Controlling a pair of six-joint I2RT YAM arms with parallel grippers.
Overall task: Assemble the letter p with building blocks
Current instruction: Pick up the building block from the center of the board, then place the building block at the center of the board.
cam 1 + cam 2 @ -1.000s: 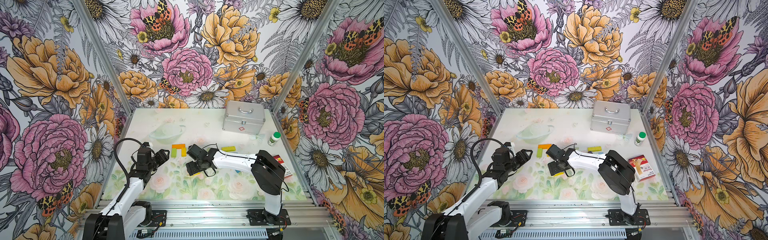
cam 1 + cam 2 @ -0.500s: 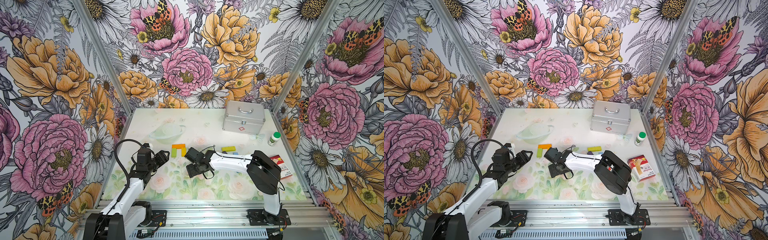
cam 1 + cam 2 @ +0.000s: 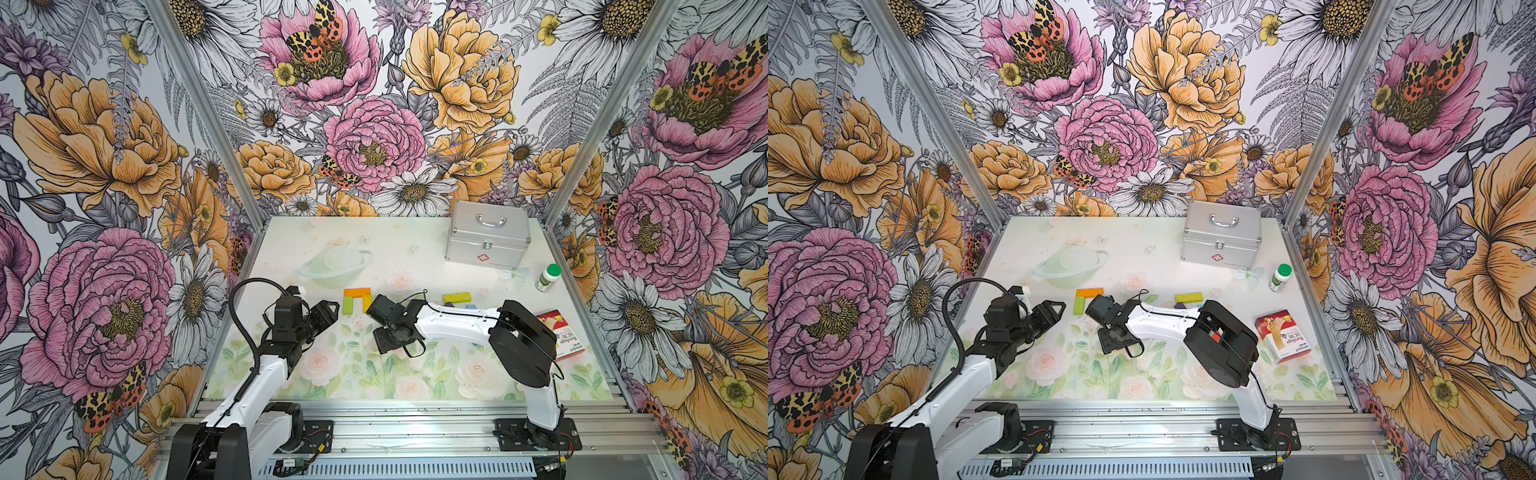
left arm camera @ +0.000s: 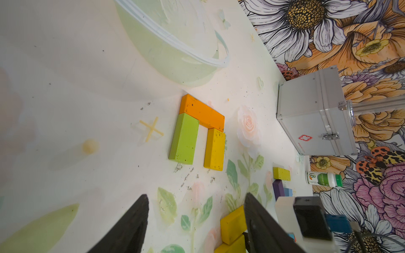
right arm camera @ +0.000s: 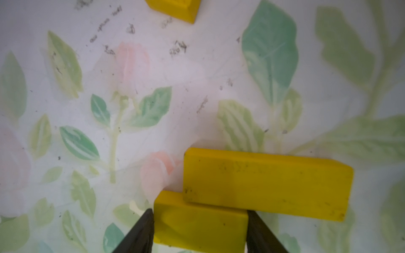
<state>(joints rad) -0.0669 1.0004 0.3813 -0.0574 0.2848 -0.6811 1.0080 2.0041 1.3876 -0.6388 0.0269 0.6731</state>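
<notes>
An orange block [image 4: 203, 114] lies across the ends of a green block [image 4: 184, 139] and a yellow block [image 4: 214, 150], forming an arch [image 3: 356, 292] at mid-table. My right gripper [image 5: 199, 211] points down at the table just in front of that arch and is shut on a yellow block [image 5: 197, 223], with a fingertip against each side. A second yellow block [image 5: 267, 184] rests against the held one. In both top views the arm's wrist [image 3: 392, 332] hides these two. My left gripper [image 4: 196, 196] hovers open and empty to the left [image 3: 332, 309]. Further right lie yellow-green [image 3: 457, 297], purple [image 4: 277, 188] and blue [image 4: 288, 192] blocks.
A silver case [image 3: 488, 239] stands at the back right. A green-capped white bottle [image 3: 548, 277] is near the right wall. A red-and-white bandage carton [image 3: 1283, 334] lies at the right, behind my right arm's elbow [image 3: 523, 345].
My right gripper has shifted slightly left, toward the arch, and its jaws have narrowed onto the yellow block. The left arm has barely moved.
</notes>
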